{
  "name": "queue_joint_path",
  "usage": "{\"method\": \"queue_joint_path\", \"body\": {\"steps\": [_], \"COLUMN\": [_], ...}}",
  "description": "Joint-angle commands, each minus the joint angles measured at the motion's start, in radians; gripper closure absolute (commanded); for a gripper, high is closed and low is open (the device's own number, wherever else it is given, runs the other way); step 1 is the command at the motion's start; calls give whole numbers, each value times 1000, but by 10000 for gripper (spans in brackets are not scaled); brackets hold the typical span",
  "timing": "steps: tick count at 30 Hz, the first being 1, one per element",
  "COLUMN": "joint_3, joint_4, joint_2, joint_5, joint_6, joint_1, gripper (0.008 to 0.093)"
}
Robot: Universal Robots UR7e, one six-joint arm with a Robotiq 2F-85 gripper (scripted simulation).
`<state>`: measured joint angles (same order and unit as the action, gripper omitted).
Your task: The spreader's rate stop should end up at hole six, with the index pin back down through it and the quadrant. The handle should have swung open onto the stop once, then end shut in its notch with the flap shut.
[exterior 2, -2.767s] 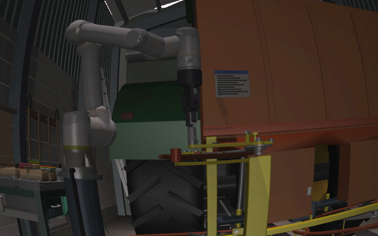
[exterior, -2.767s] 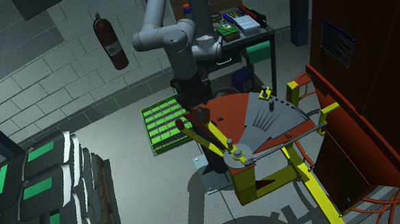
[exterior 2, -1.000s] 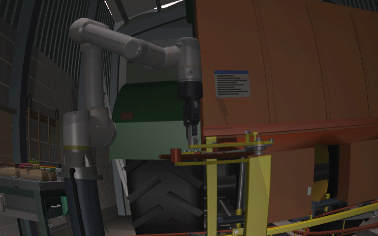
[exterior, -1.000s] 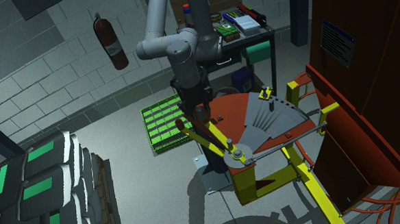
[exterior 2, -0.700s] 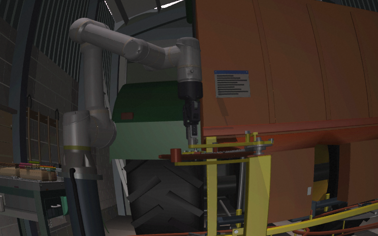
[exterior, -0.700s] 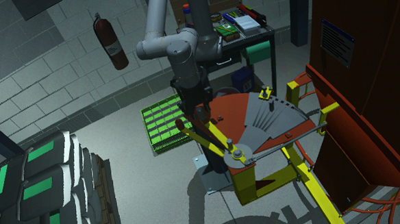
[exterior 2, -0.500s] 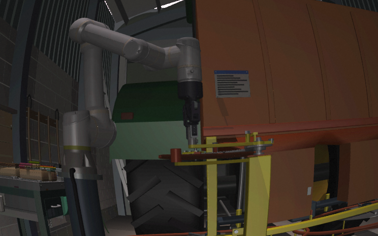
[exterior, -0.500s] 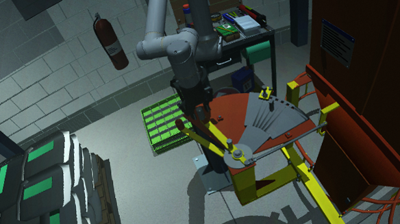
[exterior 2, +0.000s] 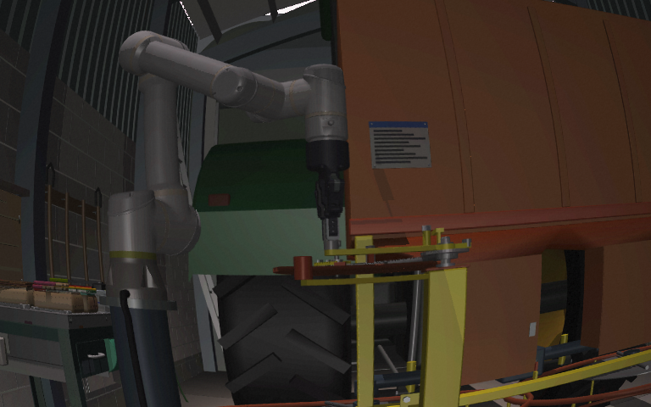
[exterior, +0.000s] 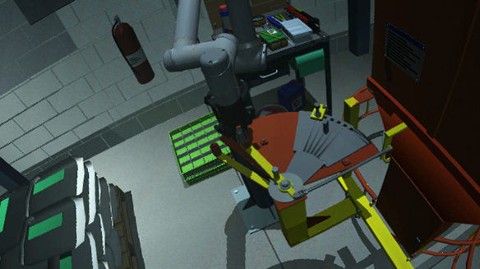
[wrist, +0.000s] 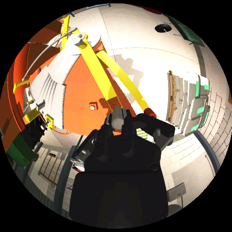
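The outer part of the yellow handle passes under my gripper, which hides it there in the side camera. The handle runs from the pivot out to a grey grip at the left edge of the orange quadrant. My gripper is closed on the handle at the grip. The yellow rate stop with its index pin sits at the quadrant's far rim, above the grey fanned plates. In the second side camera my gripper comes straight down onto the handle.
The orange hopper fills the right side, with the yellow frame and orange hoses below. A stack of sacks stands at left. A green crate lies on the floor behind the arm's pedestal. A tool table stands at the back.
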<state>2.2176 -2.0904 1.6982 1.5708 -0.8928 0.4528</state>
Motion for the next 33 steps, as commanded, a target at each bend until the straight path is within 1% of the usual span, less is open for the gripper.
{"method": "queue_joint_path", "body": {"steps": [1, 9, 10, 16, 33], "joint_3": [0, 0, 0, 0, 11], "joint_4": [-1, -1, -1, -1, 2], "joint_2": [0, 0, 0, 1, 14], "joint_5": [0, 0, 0, 0, 0], "joint_6": [0, 0, 0, -3, -117], "joint_1": [0, 0, 0, -1, -37], "gripper": [764, 924, 934, 934, 934]}}
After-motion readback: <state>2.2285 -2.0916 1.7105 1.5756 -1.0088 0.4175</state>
